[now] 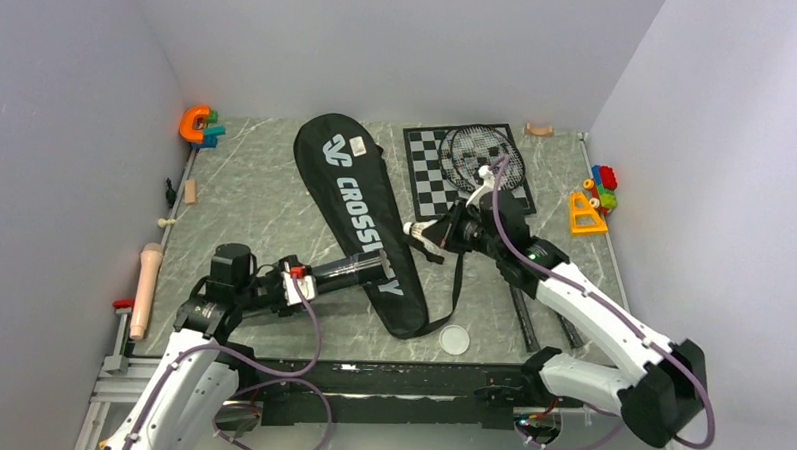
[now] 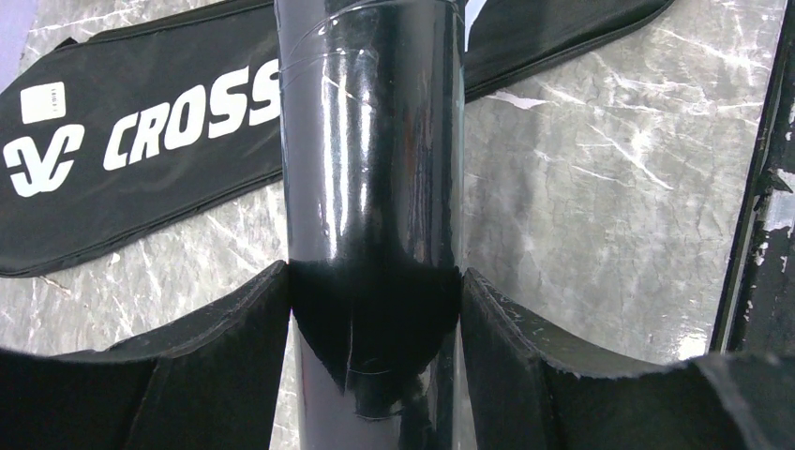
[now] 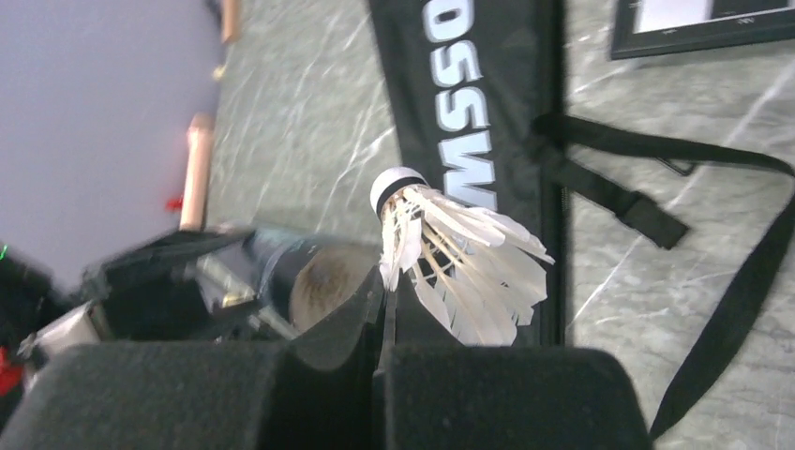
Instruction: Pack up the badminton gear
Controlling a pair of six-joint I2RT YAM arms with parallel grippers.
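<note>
My left gripper (image 1: pixel 302 282) is shut on the long dark tube (image 1: pixel 351 271) and holds it over the black "CROSSWAY" racket bag (image 1: pixel 360 219). In the left wrist view the tube (image 2: pixel 370 150) runs up between my fingers (image 2: pixel 234 347). My right gripper (image 1: pixel 442 237) is shut on a white feather shuttlecock (image 1: pixel 419 231), pinching its feathers (image 3: pixel 459 262), cork end toward the tube's open mouth (image 3: pixel 323 281). The white round lid (image 1: pixel 455 338) lies on the table near the front. A racket's strung head (image 1: pixel 487 156) lies on the chessboard; its shaft (image 1: pixel 523 314) runs toward the front.
A chessboard (image 1: pixel 431 176) lies at the back. Colourful plastic toys (image 1: pixel 596 197) sit at the right edge and an orange one (image 1: pixel 198 125) at the back left. A wooden pin (image 1: pixel 147 286) lies at the left edge. The bag strap (image 3: pixel 712 347) lies beside the bag.
</note>
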